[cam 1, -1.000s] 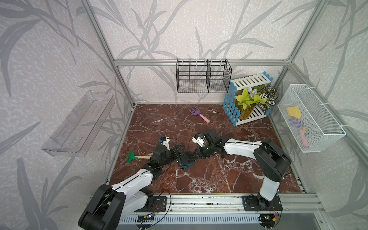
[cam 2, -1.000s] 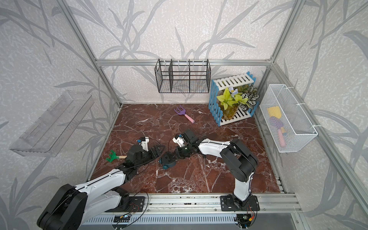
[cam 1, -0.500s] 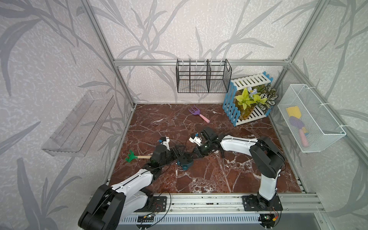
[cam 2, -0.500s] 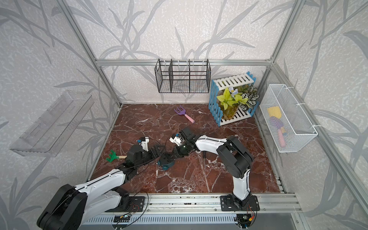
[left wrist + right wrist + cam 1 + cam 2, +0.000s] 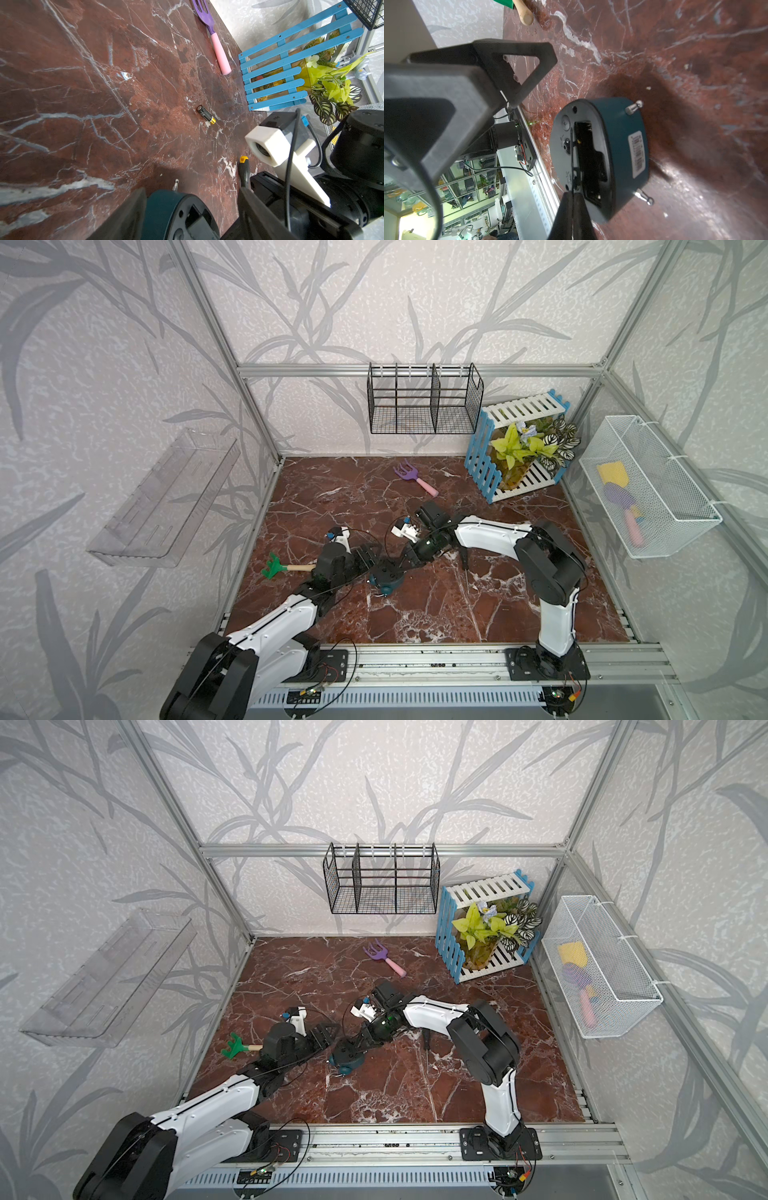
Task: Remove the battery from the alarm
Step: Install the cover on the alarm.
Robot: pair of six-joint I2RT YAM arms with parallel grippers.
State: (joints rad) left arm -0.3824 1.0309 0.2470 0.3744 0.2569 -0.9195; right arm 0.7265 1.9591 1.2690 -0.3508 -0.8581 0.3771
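Right claw (image 5: pixel 572 199) swung in onto the alarm (image 5: pixel 618 145), pinched shut, tips at its open back. Left claw (image 5: pixel 188 192) is spread wide around the alarm, not clamping imo. Battery (image 5: pixel 205 114) is loose on the tabletop (image 5: pixel 83 83), well apart from the alarm; a shoved alarm could knock it rolling.

— Colours on the left arm (image 5: pixel 286 614) and right arm (image 5: pixel 490 533)?
— White shells along the links with tiny dark screws, bulky black housings at the joints.
— Cabling?
— Thin black wires looping past both wrists; red and black leads by the base plates (image 5: pixel 332 659).
— Fingers (image 5: pixel 512 48)?
— Matte black, open triangular frames, small screws along the inner edge.
— Anything at the wrist?
— White blocky camera mount (image 5: pixel 268 143), round lens opening, blue plug behind; small green light (image 5: pixel 389 1017).
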